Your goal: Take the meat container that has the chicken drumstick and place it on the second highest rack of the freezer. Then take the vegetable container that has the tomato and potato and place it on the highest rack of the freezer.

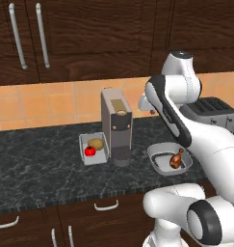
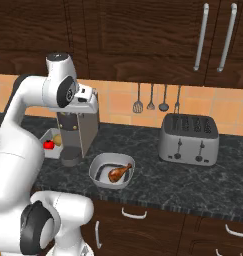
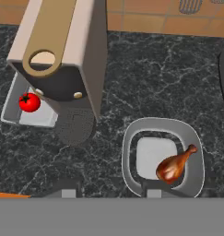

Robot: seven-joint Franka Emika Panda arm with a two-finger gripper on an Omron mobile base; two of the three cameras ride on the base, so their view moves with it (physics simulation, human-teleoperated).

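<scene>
In the left base view the meat container (image 1: pixel 169 159) sits on the dark desk (image 1: pixel 36 164) right of the coffee machine (image 1: pixel 116 126), the chicken drumstick (image 1: pixel 176 158) inside; the vegetable container (image 1: pixel 93 148) with tomato (image 1: pixel 89 151) and potato (image 1: pixel 95 143) lies left. The right base view shows a toaster (image 2: pixel 188 138) well apart. In the hand view the gripper (image 3: pixel 109 191) hangs above the container, jaws parted, holding nothing.

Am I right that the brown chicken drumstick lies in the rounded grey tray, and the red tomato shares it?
Not quite. The glossy brown chicken drumstick does lie in the rounded light-grey tray, but the red tomato sits in the separate square white tray beside a tan potato, on the other side of the coffee machine. The left base view shows both trays.
</scene>
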